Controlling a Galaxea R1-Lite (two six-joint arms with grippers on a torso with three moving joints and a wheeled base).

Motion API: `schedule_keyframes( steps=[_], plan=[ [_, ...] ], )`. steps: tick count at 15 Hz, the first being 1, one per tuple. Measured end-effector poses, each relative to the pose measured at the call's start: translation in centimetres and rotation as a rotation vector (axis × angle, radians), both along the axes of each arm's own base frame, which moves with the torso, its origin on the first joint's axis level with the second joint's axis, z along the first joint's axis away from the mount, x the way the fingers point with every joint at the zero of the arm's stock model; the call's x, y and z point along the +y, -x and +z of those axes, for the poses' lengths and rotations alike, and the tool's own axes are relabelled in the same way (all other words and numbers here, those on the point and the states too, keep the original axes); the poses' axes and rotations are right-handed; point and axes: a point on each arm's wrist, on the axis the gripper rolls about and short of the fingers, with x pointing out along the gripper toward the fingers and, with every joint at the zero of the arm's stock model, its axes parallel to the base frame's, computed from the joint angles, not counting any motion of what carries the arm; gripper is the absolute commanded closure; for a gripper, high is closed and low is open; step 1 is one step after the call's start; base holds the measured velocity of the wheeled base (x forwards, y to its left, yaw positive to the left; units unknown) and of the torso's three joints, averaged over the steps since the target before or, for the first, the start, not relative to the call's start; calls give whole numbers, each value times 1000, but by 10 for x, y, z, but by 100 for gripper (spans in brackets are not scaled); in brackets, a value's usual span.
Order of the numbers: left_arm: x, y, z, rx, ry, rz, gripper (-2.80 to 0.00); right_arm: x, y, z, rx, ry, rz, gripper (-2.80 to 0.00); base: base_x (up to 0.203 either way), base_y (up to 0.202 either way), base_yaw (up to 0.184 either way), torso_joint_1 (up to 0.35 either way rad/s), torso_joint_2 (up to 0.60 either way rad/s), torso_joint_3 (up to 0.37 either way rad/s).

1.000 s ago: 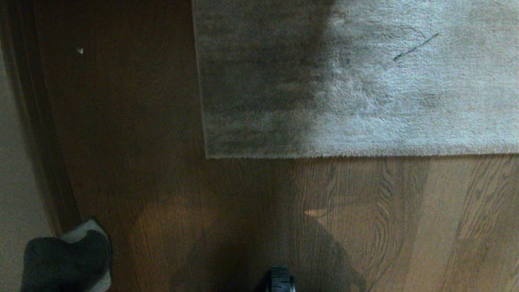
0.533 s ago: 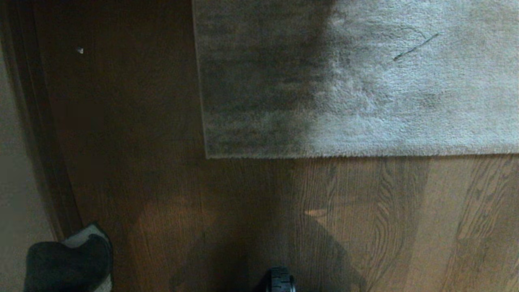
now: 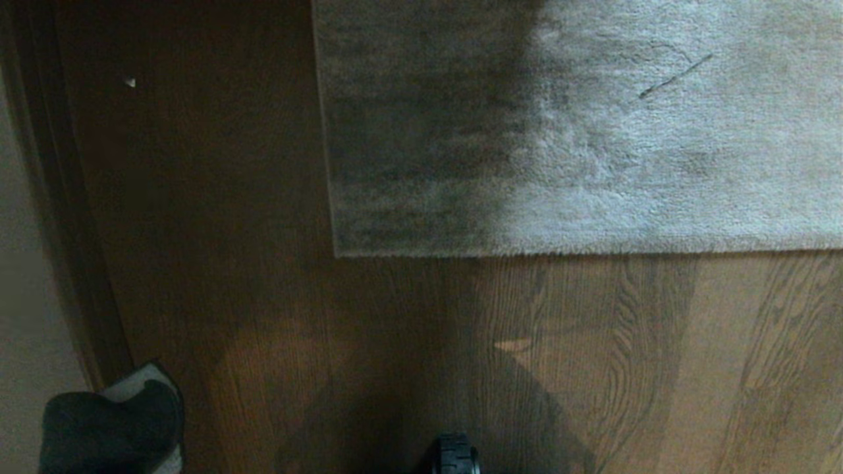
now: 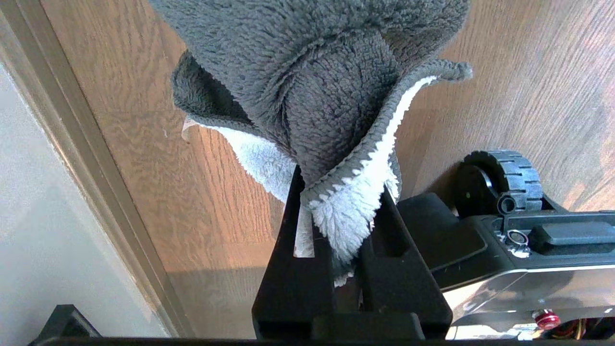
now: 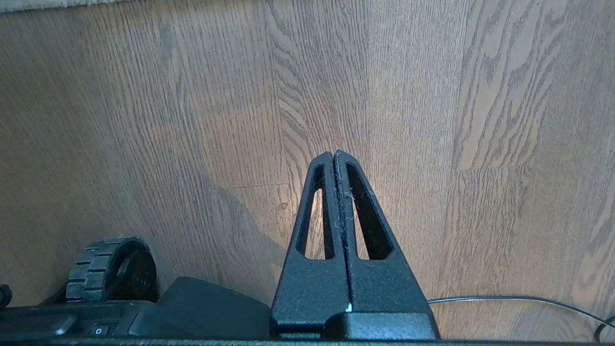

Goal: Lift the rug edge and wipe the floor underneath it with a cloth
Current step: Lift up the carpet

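Note:
The grey-beige rug (image 3: 560, 131) lies flat across the upper part of the head view, its square corner at the near left. Brown wood-grain floor (image 3: 230, 309) surrounds it. At the lower left corner hangs the cloth (image 3: 108, 421), dark on one side and pale on the other. My left gripper (image 4: 341, 180) is shut on the cloth (image 4: 317, 86), which bunches over the fingertips and hides them. My right gripper (image 5: 334, 153) is shut and empty, hovering over bare floor (image 5: 432, 120). A sliver of the rug edge (image 5: 48, 4) shows beyond it.
A dark baseboard (image 3: 72, 263) and pale wall (image 3: 26, 342) run down the left side. My base's black wheel (image 3: 454, 455) shows at the bottom centre. A white speck (image 3: 130, 82) lies on the floor. A thin cable (image 5: 519, 299) crosses the floor.
The cloth at the lower left sits a touch lower in the head view. The rug and the rest of the scene have not shifted.

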Motion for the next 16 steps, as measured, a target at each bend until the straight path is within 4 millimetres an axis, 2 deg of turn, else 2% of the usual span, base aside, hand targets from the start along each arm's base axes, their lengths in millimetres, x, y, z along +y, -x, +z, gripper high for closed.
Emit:
schedule_keyframes(
  steps=[5, 11, 16],
  plan=[
    [0, 1, 0, -13, 1, 77, 0, 0, 0, 0, 0, 0, 0, 0, 0, 0, 0, 0, 0, 0],
    [0, 17, -2, -213, 16, 141, 0, 0, 0, 0, 1, 1, 0, 0, 0, 0, 0, 0, 0, 0],
    [0, 22, -4, -269, 21, 142, 0, 0, 0, 0, 1, 1, 0, 0, 0, 0, 0, 0, 0, 0]
  ],
)
